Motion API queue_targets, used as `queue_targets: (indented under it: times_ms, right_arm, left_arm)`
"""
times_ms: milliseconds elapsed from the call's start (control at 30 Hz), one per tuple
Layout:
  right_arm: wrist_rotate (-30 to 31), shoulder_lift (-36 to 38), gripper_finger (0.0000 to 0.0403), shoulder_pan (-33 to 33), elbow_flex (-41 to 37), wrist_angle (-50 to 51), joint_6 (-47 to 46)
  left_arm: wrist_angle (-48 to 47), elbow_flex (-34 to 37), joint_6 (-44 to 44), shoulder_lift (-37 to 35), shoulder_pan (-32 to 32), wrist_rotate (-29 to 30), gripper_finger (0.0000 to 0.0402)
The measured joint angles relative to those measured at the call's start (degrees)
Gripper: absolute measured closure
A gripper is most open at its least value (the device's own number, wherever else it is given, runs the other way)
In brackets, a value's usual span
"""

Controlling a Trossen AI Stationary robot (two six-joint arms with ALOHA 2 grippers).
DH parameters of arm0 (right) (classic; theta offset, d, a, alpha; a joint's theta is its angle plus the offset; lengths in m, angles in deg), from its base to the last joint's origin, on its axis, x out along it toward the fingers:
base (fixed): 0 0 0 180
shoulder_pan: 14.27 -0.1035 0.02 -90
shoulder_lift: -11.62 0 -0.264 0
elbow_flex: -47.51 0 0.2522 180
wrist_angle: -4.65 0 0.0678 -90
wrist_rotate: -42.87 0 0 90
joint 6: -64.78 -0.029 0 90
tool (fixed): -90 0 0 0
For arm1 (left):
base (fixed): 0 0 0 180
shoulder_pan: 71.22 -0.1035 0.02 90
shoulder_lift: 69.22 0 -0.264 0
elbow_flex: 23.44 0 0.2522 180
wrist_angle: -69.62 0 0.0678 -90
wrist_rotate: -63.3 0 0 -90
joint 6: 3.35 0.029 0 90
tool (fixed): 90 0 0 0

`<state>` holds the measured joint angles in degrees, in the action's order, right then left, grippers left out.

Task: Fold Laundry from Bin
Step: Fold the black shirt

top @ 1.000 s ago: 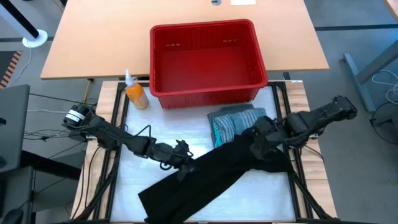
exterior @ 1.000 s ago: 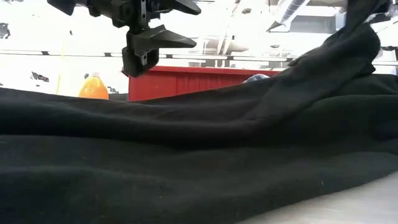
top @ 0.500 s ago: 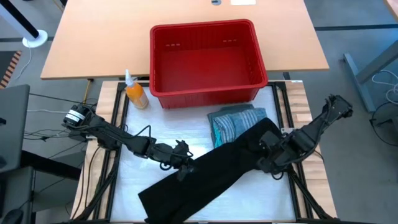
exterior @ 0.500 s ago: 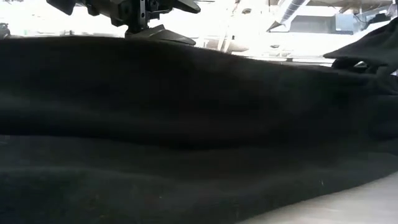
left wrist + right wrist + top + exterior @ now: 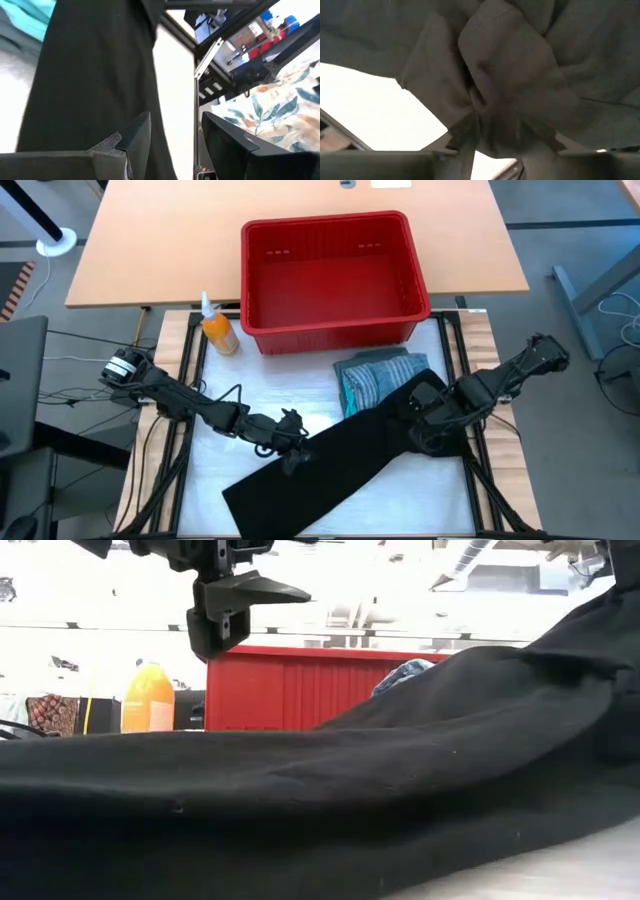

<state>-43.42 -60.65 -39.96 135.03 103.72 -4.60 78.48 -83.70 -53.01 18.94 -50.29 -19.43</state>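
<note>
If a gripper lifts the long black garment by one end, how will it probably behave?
The long black cloth garment will probably sag: it lies draped flat in soft folds. Its cloth bunches at the right gripper, so it likely crumples rather than slides. The trailing end would probably drag.

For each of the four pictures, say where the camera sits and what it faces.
High: overhead, facing down on the large black garment, both arms.
Low: at tabletop height, facing the red slotted plastic bin; left gripper above.
Left wrist: facing the black garment past its own fingers.
Right wrist: close against bunched dark cloth.
High and low share bin, garment.
</note>
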Motion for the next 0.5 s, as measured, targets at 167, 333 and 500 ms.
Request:
queue_targets:
  times_ms: [167,333,500]
  right_arm:
    - [-3.71,-0.11,0.0169,5.75,0.00,-0.04,7.37]
    - [-4.41,-0.01,0.0159,11.99,0.00,0.03,15.70]
    - [-2.36,2.12,0.0159,13.62,0.00,0.11,17.80]
  left_arm:
    - [3.47,-0.02,-0.54,0.02,1.13,2.71,0.0235]
    - [5.75,-0.10,-0.55,0.02,1.78,4.79,0.0235]
    - [4.92,-2.30,0.02,0.04,2.99,5.22,0.0235]
